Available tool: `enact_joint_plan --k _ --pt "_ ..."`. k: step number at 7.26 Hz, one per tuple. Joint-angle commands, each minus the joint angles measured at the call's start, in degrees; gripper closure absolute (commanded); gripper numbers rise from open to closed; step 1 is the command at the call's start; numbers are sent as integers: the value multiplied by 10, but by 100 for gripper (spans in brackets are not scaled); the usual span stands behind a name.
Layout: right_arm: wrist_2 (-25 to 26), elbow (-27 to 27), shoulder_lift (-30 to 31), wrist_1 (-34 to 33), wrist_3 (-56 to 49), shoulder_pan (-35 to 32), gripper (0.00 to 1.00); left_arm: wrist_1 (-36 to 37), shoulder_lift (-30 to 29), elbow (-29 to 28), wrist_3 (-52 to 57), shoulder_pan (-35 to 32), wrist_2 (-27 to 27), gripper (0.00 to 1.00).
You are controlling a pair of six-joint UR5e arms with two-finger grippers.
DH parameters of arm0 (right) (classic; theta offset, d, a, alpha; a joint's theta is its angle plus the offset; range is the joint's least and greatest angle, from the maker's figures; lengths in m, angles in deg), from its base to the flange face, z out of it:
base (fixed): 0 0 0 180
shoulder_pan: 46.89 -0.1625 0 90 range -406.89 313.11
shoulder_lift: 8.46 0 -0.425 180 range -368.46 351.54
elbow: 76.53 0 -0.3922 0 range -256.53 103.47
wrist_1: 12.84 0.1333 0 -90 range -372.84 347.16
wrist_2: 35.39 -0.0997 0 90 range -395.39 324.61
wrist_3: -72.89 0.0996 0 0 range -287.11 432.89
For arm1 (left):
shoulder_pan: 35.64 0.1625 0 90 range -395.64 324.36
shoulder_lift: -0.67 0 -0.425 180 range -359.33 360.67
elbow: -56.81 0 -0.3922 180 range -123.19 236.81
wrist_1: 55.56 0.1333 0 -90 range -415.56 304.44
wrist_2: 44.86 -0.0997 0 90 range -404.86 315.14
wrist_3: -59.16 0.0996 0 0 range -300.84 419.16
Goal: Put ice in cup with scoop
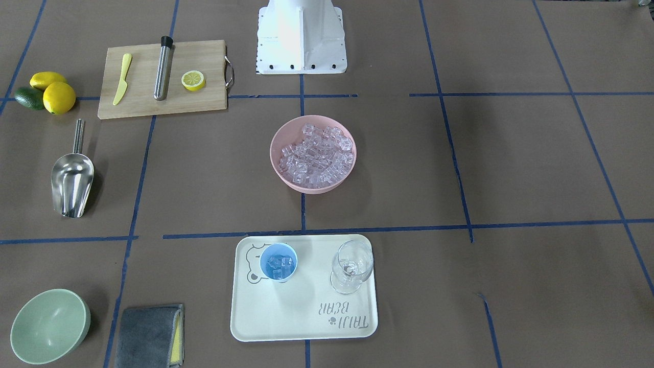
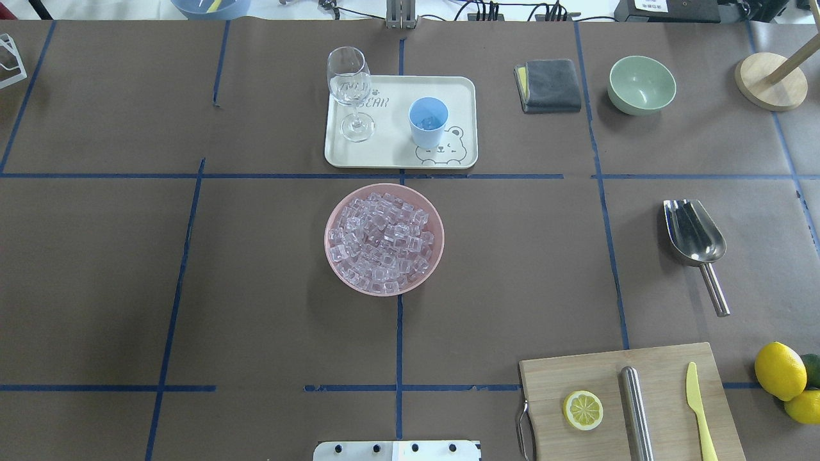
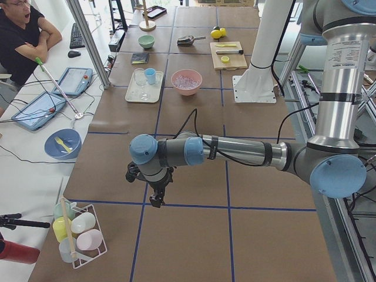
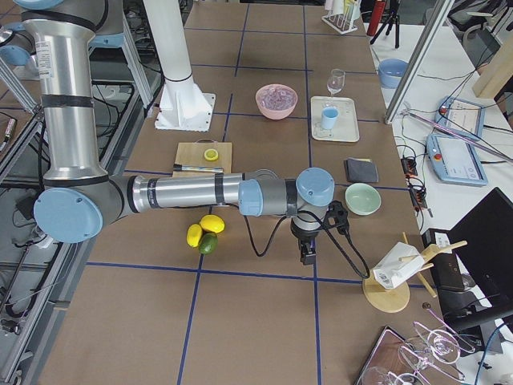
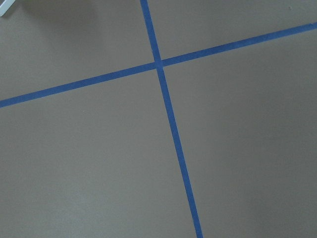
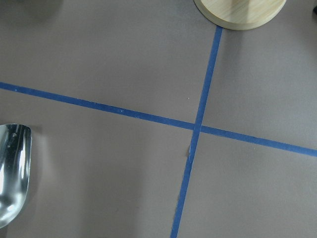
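Observation:
The ice (image 1: pixel 317 156) fills a pink bowl (image 2: pixel 335 256) at the table's middle. The light-blue cup (image 1: pixel 278 262) stands on a cream tray (image 1: pixel 306 322) and holds a few ice cubes. The steel scoop (image 2: pixel 695 237) lies empty on the table on my right side, and its trough edge shows in the right wrist view (image 6: pixel 12 168). My left gripper (image 3: pixel 155 200) hangs over bare table far off to the left. My right gripper (image 4: pixel 309 255) hangs far to the right, beyond the lemons. I cannot tell whether either is open or shut.
A wine glass (image 1: pixel 351 266) stands on the tray beside the cup. A green bowl (image 1: pixel 48 325) and a grey cloth (image 1: pixel 148 337) sit past the scoop. A cutting board (image 1: pixel 163 79) carries a knife, a steel cylinder and a lemon half. A wooden stand base (image 2: pixel 770 80) is far right.

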Motion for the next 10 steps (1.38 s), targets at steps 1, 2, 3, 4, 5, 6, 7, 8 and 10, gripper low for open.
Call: enact_joint_plan --k 1,2,3,4,5,6,7,8,10 --pt "-5 -1 1 -2 1 -14 0 -54 -3 -31 -3 1 1 0" --pt "-5 -4 1 -7 1 -16 0 -63 -3 -36 -4 1 1 0" --pt "-5 -5 4 -8 2 -18 0 -63 -3 -36 -5 1 1 0" --pt "-5 -8 4 -8 1 -21 0 -63 -4 -36 -5 1 1 0" --pt "-6 -14 5 -8 1 -25 0 -63 -4 -36 -6 1 1 0" --pt "-18 -23 7 -7 2 -32 0 -63 -5 -36 -6 1 1 0" --pt "-36 -43 7 -3 1 -40 0 -63 -4 -36 -6 1 1 0" --pt "-35 -46 7 -2 1 -40 0 -63 -5 -36 -6 1 1 0" --pt "-35 -44 7 -2 2 -40 0 -63 -5 -35 -7 1 1 0"
